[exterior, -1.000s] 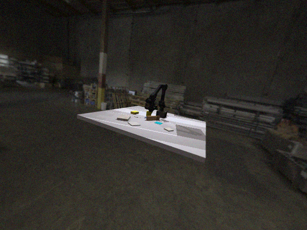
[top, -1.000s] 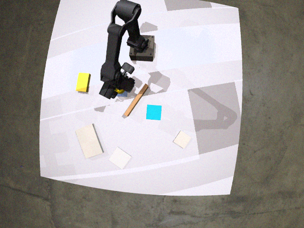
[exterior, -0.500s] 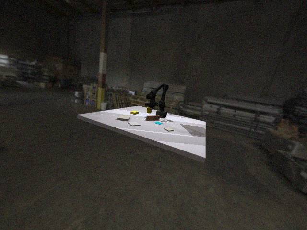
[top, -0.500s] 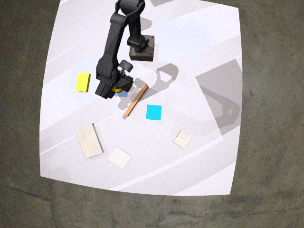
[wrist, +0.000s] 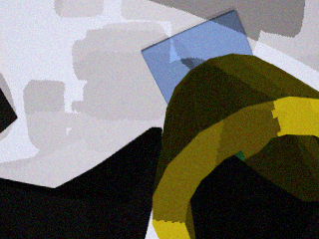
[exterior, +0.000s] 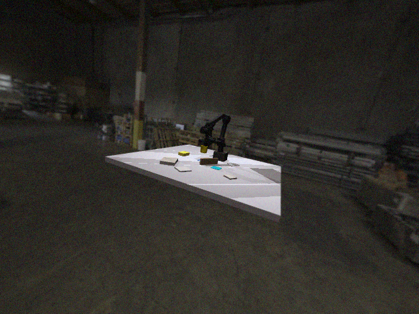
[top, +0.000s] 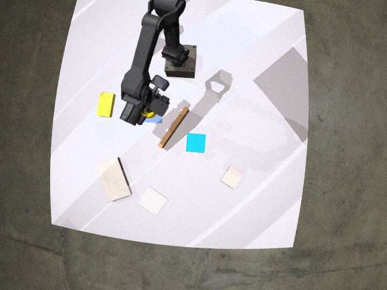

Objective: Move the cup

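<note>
The yellow cup (top: 149, 115) (exterior: 203, 148) (wrist: 249, 77) hangs above the table, roughly upright. My gripper (top: 151, 111) (wrist: 174, 139) is shut on the cup's wall, with one finger outside and one inside. A small green bit, perhaps a marble, shows inside the cup in the wrist view; the rest of the contents are hidden. The blue pad (top: 155, 120) (wrist: 209, 42) lies below the cup, partly covered by it in both views. The other pad, cyan (top: 196, 142) (exterior: 216, 167), lies flat beyond the brown bar.
The upright brown bar (top: 173, 127) (exterior: 208, 161) stands between the two pads. A yellow block (top: 105, 104) (exterior: 183, 153) lies left of the arm. A thick beige block (top: 113, 179) (exterior: 168, 161) and two thin pale tiles (top: 152, 200) (top: 231, 177) lie farther from the arm's base.
</note>
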